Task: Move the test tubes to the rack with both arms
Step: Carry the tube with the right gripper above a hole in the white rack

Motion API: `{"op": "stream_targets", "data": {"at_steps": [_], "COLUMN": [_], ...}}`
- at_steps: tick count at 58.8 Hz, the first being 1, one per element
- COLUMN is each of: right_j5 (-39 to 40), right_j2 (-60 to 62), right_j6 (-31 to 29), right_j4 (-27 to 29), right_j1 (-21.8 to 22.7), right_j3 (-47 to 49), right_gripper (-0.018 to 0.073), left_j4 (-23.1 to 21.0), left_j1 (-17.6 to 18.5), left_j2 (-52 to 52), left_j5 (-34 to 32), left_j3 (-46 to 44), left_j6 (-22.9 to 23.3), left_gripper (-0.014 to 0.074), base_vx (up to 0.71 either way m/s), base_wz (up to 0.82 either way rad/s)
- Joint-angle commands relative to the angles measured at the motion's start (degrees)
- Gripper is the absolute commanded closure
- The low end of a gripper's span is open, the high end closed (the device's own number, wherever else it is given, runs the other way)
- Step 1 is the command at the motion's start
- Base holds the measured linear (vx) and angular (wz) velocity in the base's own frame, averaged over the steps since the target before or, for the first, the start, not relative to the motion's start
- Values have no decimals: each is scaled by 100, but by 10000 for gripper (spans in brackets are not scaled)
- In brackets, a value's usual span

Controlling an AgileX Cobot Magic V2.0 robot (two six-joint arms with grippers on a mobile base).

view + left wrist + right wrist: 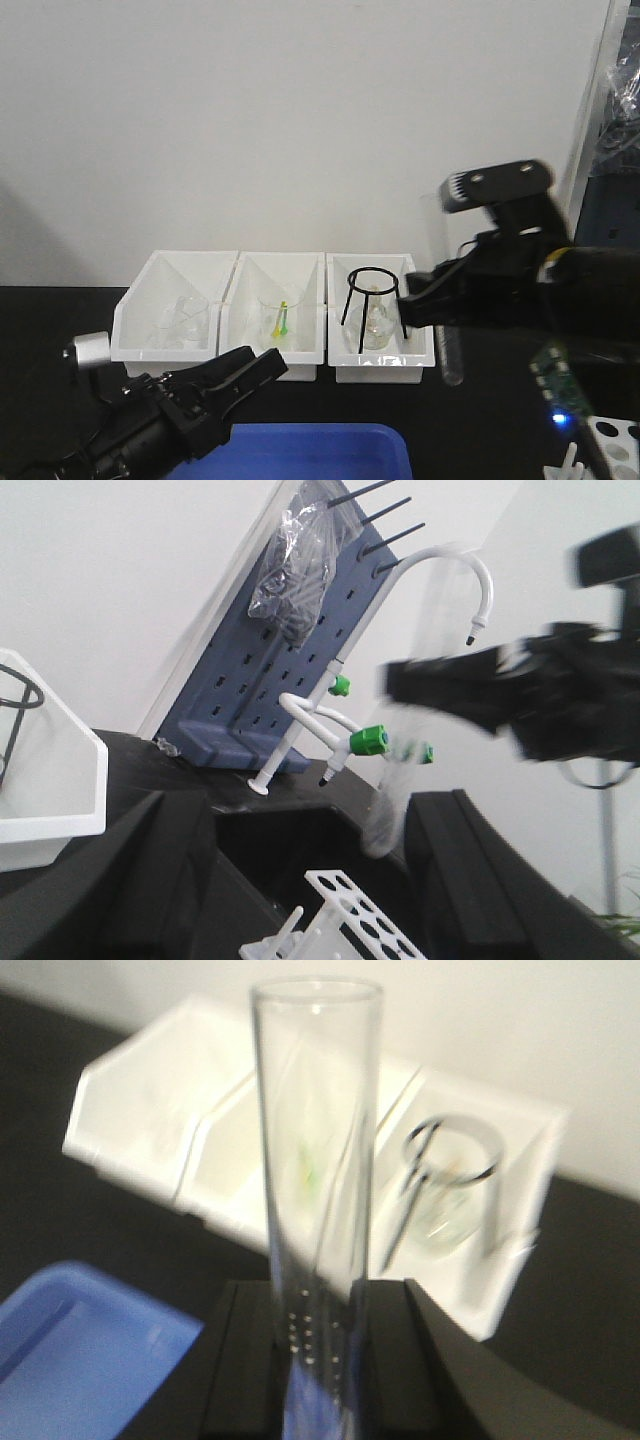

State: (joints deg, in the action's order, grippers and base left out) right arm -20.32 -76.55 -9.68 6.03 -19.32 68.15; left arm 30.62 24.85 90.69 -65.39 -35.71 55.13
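the right gripper (pixel 320 1345) is clamped on a clear test tube (pixel 315 1140), whose open rim stands well above the black fingers. that close look comes only from its own wrist camera. from the front the same test tube (pixel 447 300) is upright in the air, gripped about its middle, near the right-hand one of the three white bins (pixel 140 310), its rounded end clear of the black table. the left gripper (pixel 248 368) is low by the blue tray (pixel 320 455). its wrist view shows the jaws spread wide with nothing between them, and the white rack (pixel 355 920) sits just below, where the front view catches only a corner of it.
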Motion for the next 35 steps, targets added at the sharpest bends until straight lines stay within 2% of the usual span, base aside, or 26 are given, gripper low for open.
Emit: {"op": "stream_targets", "data": {"at_steps": [1, 6, 16, 25, 35], "right_j5": [735, 1030, 1784, 2513, 2848], "right_j2": [854, 1527, 2511, 2828, 2807], "right_j6": [31, 62, 156, 151, 162], "right_j4": [-166, -159, -128, -125, -87], "right_j1": [384, 979, 2055, 2214, 2214], "right_j3": [-227, -860, -2125, -3046, -3512], "right_gripper": [569, 569, 568, 568, 567], "left_j4": [-400, -546, -534, -534, -534], "left_j1": [2, 2, 2, 2, 2], "left_j2": [-207, -207, -207, -207, -207], "left_j5": [-676, -669, -561, -324, -234], "left_j3": [-121, -121, -121, -121, -121], "left_j6": [-75, -272, -442, -442, -442], "left_gripper": [75, 75, 75, 75, 75], "base_vx": [0, 0, 0, 0, 0], "base_wz": [0, 0, 0, 0, 0]}}
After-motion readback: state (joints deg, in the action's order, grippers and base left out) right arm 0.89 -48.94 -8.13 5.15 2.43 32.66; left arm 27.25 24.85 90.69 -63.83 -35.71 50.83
